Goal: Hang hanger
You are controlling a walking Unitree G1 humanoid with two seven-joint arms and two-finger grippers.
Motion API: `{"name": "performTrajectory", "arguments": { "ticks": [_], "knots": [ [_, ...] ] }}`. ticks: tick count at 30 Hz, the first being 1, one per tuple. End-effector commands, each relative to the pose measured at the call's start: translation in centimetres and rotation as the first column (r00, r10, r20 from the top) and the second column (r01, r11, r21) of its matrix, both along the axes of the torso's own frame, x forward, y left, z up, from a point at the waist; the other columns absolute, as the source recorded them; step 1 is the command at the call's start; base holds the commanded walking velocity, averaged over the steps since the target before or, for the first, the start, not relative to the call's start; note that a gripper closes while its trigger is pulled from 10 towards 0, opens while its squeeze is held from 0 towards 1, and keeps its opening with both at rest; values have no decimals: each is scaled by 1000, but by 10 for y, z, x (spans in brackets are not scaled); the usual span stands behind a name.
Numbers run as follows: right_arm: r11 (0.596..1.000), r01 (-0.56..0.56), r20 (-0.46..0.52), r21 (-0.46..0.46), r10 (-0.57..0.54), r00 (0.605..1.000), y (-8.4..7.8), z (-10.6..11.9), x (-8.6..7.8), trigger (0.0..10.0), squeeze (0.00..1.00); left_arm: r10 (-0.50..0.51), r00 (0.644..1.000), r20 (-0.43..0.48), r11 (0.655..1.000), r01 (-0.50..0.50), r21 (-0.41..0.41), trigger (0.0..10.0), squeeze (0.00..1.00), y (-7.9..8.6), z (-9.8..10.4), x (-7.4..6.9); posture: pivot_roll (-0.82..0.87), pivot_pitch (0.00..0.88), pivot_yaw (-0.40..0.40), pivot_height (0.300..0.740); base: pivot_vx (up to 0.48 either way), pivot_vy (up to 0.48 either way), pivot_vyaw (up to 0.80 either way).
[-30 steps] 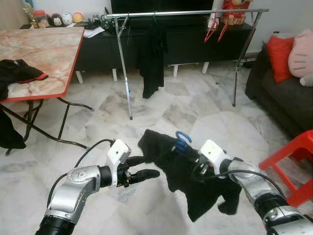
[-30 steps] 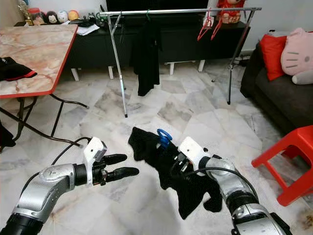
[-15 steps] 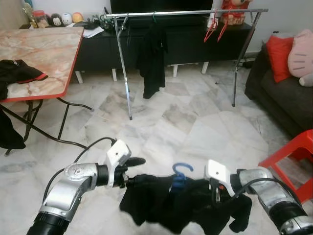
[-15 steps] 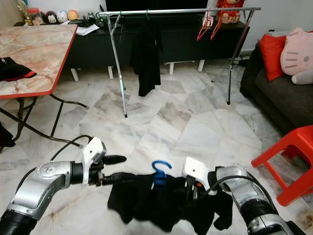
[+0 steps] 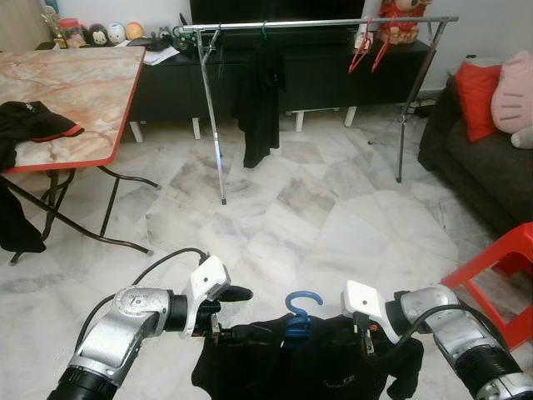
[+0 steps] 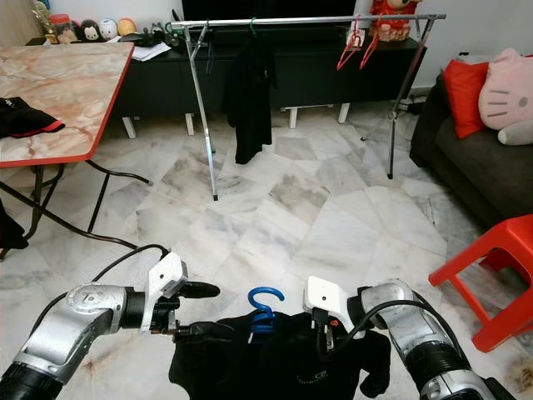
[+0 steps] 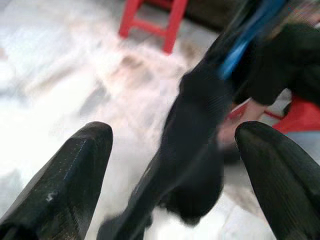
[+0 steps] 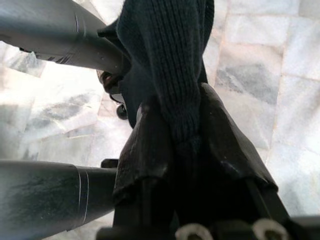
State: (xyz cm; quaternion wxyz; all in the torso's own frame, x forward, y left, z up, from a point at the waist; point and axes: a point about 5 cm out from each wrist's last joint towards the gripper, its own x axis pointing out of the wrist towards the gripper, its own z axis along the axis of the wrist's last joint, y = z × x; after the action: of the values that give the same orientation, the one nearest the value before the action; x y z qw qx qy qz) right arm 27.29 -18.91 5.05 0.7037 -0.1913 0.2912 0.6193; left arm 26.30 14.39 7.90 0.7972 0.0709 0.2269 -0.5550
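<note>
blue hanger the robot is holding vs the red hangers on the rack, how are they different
The blue hanger carries a black garment stretched between the left tool and right tool; the red hangers are bare. The blue hanger is held low over the floor, its hook catching nothing; the red hangers are hooked over the rack's rail near its right end. Both have curved hooks pointing up.

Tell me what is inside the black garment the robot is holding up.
A blue hanger sits inside the black garment: its hook pokes out of the top. The hanger's shoulders are covered by the cloth. The right gripper is shut on the garment; the left gripper reaches its other end.
</note>
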Motion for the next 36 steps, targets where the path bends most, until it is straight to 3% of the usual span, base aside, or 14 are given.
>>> {"name": "performTrajectory", "arguments": {
  "ticks": [1, 12, 17, 36],
  "knots": [
    [999, -25, 20, 28, 24, 1000, 4, 8, 3, 0, 0, -10, 1000, 8, 1000, 10, -4, 10000, 0, -3, 1, 2, -50, 0, -41, 740, 0, 0, 0],
    [998, -53, 10, 18, 53, 999, 10, 8, 2, 0, 0, -68, 996, -52, 998, 68, -3, 10000, 0, -6, -12, -7, -52, 2, -41, 740, 0, 0, 0],
    [999, -53, 15, 12, 53, 998, 12, 8, 4, 0, 0, -53, 997, -50, 997, 56, 51, 10000, 0, -5, -16, -6, -52, 1, -43, 740, 0, 0, 0],
    [997, -63, 46, 52, 61, 997, 27, 16, 14, 0, 0, -57, 997, -61, 998, 58, 14, 10000, 0, -18, -15, 1, -50, 0, -43, 740, 0, 0, 0]
  ]
}}
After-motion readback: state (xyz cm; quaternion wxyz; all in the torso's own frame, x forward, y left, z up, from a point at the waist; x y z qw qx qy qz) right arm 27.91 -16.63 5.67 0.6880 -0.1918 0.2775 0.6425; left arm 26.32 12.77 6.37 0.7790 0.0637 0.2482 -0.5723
